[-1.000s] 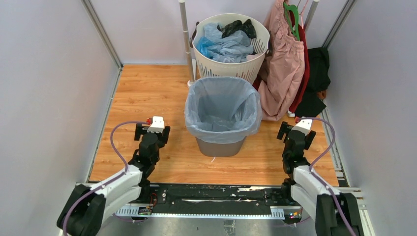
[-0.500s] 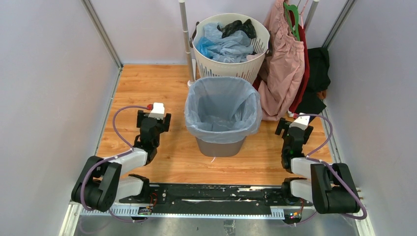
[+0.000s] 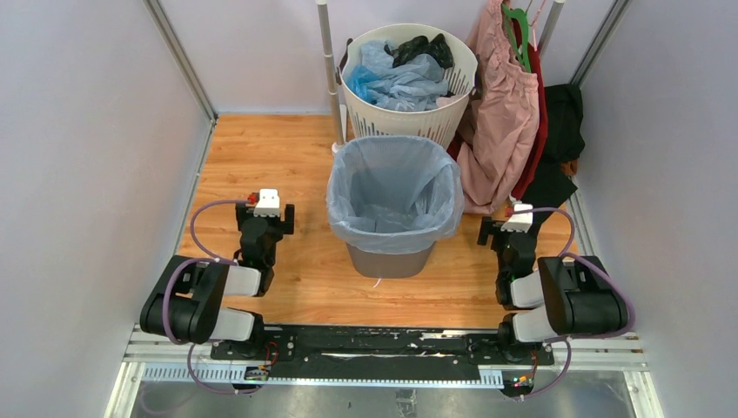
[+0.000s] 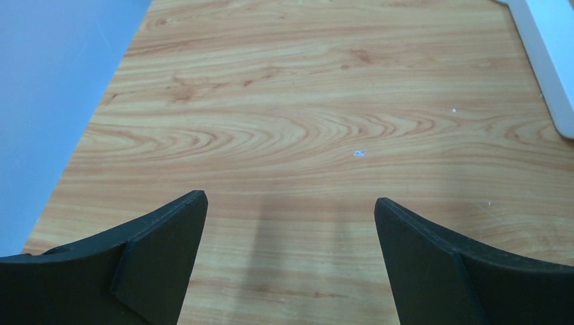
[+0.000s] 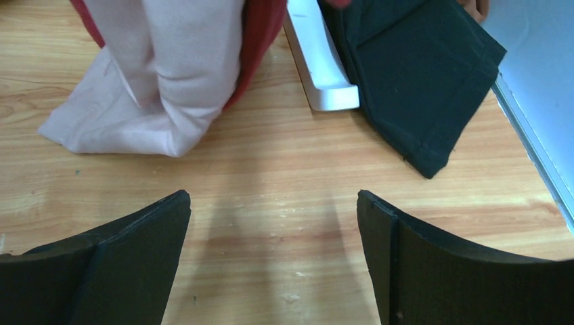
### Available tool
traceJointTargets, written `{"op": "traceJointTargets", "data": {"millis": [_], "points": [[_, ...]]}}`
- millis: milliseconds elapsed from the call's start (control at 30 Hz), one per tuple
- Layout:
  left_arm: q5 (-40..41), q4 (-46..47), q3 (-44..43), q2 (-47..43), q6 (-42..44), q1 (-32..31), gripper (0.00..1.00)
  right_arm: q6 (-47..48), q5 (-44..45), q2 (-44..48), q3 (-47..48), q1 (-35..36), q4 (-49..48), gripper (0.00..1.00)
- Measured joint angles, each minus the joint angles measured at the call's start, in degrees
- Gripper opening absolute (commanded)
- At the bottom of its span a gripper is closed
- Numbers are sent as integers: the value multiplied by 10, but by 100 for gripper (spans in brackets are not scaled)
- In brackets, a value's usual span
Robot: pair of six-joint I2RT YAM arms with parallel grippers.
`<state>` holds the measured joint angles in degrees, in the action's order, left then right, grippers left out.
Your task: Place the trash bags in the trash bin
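Observation:
The trash bin, dark grey, stands mid-floor. A pale blue see-through trash bag lines it, its edge folded over the rim. More crumpled blue and black trash bags lie in the round white basket behind it. My left gripper is left of the bin, open and empty over bare wood in the left wrist view. My right gripper is right of the bin, open and empty above the floor.
A pink garment hangs on a rack right of the basket, its hem on the floor. Dark cloth and a white rack foot lie ahead of my right gripper. Grey walls close both sides. A rack pole stands beside the basket.
Both arms have folded back onto their bases, elbows drawn in. Both grippers stay open and empty. The bin and the bags have not moved.

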<state>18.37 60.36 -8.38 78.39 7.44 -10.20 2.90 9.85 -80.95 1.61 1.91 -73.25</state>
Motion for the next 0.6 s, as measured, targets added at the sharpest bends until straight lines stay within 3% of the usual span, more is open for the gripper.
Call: {"op": "traceJointTargets", "data": {"millis": [133,333,600], "points": [[-1,13,-3,-1,-11,7,100,10,-26,17,19,0,25,97],[-2,14,-3,-1,-19,7,100,23,-55,19,123,-1,128,98],[-2,14,-3,-1,-20,7,100,23,-54,17,128,-1,181,98]]}}
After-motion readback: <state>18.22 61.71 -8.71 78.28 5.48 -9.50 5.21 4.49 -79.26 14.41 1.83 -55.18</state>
